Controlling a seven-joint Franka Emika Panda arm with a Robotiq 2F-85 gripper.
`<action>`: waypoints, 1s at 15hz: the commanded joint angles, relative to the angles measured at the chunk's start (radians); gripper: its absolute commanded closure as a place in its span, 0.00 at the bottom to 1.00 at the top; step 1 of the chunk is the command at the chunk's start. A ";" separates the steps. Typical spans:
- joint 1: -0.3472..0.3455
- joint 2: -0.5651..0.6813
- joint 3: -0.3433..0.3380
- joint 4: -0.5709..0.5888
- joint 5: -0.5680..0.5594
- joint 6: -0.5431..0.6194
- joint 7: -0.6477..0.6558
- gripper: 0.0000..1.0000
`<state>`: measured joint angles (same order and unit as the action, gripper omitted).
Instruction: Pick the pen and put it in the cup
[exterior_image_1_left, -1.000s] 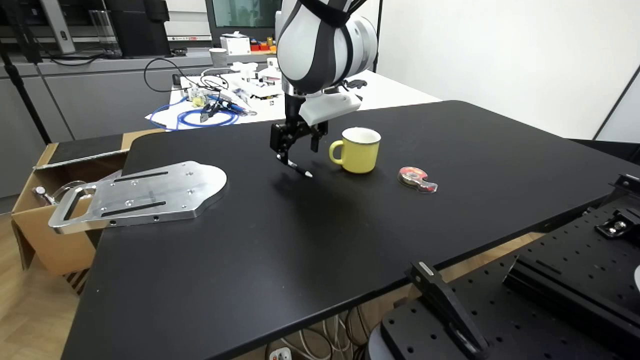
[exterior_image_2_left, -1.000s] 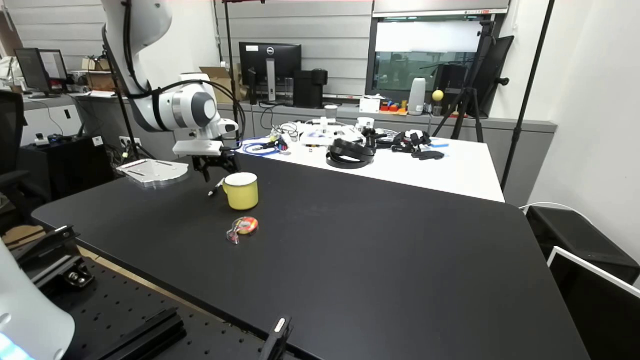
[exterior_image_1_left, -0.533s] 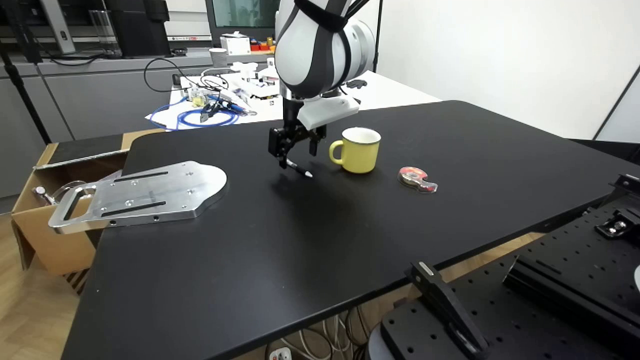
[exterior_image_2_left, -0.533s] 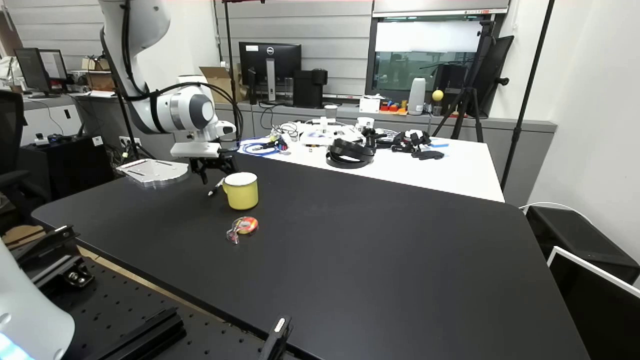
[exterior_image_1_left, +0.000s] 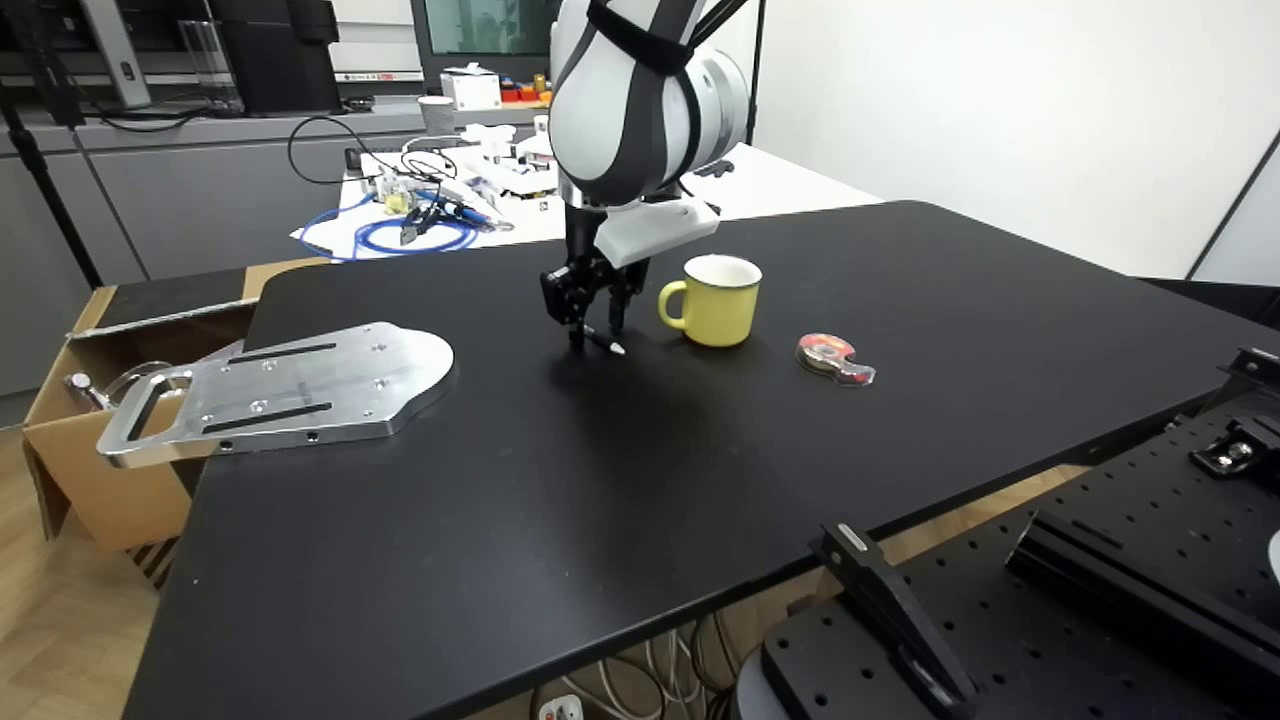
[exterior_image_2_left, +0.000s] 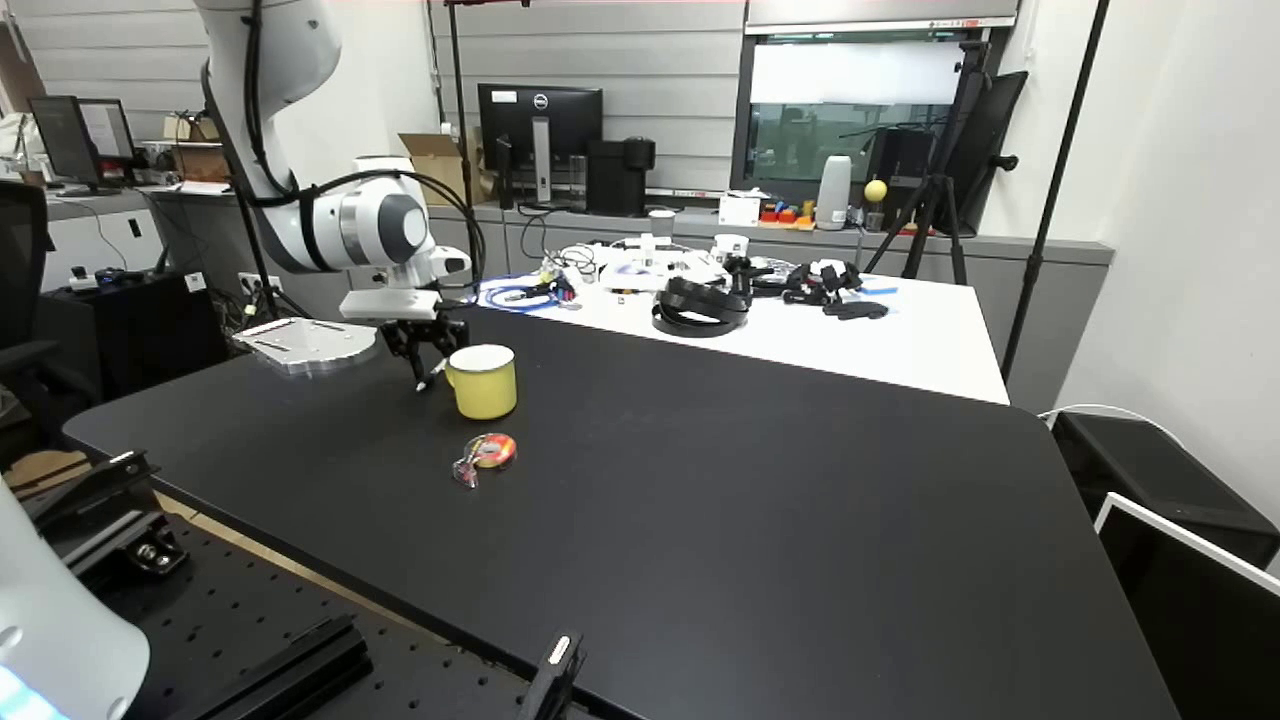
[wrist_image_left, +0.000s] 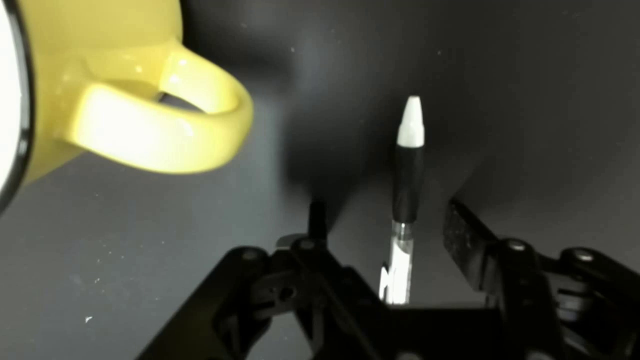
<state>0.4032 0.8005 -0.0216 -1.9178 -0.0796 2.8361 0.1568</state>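
Note:
The pen (wrist_image_left: 407, 180) lies on the black table, with a white tip, a dark grip and a clear and white barrel; its rear end is hidden by the gripper in the wrist view. It also shows in both exterior views (exterior_image_1_left: 610, 344) (exterior_image_2_left: 430, 377). My gripper (wrist_image_left: 385, 220) is partly open around the pen, one finger on each side, with a visible gap to each. In both exterior views the gripper (exterior_image_1_left: 597, 337) (exterior_image_2_left: 432, 370) is low, its fingertips near the tabletop. The yellow cup (exterior_image_1_left: 722, 305) stands upright beside the gripper, its handle (wrist_image_left: 200, 135) toward the pen.
A small red tape dispenser (exterior_image_1_left: 835, 358) lies on the table (exterior_image_1_left: 600, 520) near the cup. A silver metal plate (exterior_image_1_left: 290, 390) lies at the table's edge, above a cardboard box (exterior_image_1_left: 110, 490). A white table (exterior_image_2_left: 900, 350) with cables and parts stands behind.
My gripper has come down to the table around the pen, and its fingers have moved closer together. The pen, cup and tape dispenser have not visibly moved.

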 joint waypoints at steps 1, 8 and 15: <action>0.015 0.016 -0.017 0.027 -0.008 -0.002 0.045 0.68; 0.023 0.009 -0.033 0.027 -0.004 -0.014 0.077 1.00; -0.014 -0.058 -0.053 0.024 0.021 -0.030 0.108 0.97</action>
<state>0.4060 0.7902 -0.0709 -1.8970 -0.0721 2.8335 0.2252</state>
